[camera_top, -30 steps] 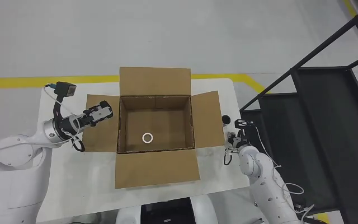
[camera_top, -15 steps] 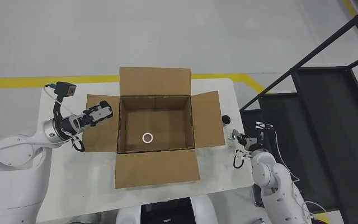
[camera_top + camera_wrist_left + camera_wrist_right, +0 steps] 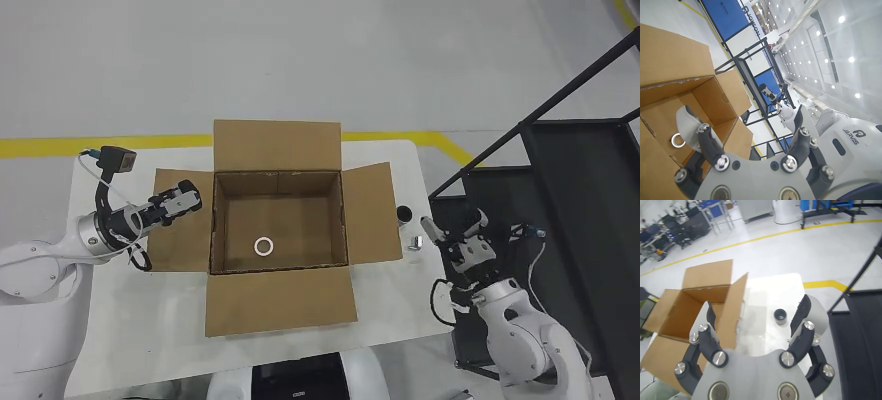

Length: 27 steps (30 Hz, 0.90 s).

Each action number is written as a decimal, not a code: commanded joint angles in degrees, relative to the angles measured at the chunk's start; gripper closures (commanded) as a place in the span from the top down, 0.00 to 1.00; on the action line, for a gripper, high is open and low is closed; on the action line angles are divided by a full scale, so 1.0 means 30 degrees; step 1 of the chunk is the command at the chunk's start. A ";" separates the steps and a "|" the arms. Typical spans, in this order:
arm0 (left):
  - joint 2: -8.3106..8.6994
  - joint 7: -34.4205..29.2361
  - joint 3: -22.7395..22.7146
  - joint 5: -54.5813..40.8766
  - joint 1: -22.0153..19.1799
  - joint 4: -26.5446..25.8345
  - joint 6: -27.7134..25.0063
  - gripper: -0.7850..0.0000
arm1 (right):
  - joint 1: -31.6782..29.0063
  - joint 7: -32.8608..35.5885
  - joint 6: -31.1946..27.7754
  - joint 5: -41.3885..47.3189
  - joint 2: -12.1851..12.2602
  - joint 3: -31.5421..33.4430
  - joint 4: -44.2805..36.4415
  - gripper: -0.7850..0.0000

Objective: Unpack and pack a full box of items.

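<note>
An open cardboard box (image 3: 279,150) stands mid-table with all flaps spread. On its floor lies a silver ring (image 3: 265,245), also visible in the left wrist view (image 3: 677,140). My left gripper (image 3: 182,199) hovers over the box's left flap, open and holding nothing (image 3: 743,115). A small black cylinder (image 3: 404,213) stands on the table right of the box (image 3: 780,316). My right gripper (image 3: 455,227) hangs beyond the table's right edge, open and empty (image 3: 756,303), facing the cylinder and the box (image 3: 696,279).
A small grey piece (image 3: 414,242) lies on the table (image 3: 120,330) near its right edge. A black metal rack (image 3: 560,200) with dark shelves stands close on the right, beside my right arm. Yellow floor tape (image 3: 100,145) runs behind the table.
My right arm has drawn back from the table's right edge, out toward the rack and nearer the front. The left arm, box and ring are unchanged.
</note>
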 commanded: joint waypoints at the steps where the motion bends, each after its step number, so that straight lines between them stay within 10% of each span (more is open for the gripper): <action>1: 0.0000 0.0000 0.0000 0.0000 0.0000 0.0000 0.0000 1.00 | 0.0259 0.0852 -0.1453 -0.0037 0.0082 -0.0554 -0.0555 1.00; 13: 0.0000 0.0000 0.0000 0.0000 0.0000 0.0000 0.0000 1.00 | 0.5815 0.8229 -0.3183 -0.1846 0.0324 -0.8161 -0.1122 1.00; 27: 0.0000 0.0000 0.0000 0.0000 0.0000 0.0000 0.0000 1.00 | 1.4764 1.4398 0.5811 -0.6792 -0.0794 -1.5489 0.4510 1.00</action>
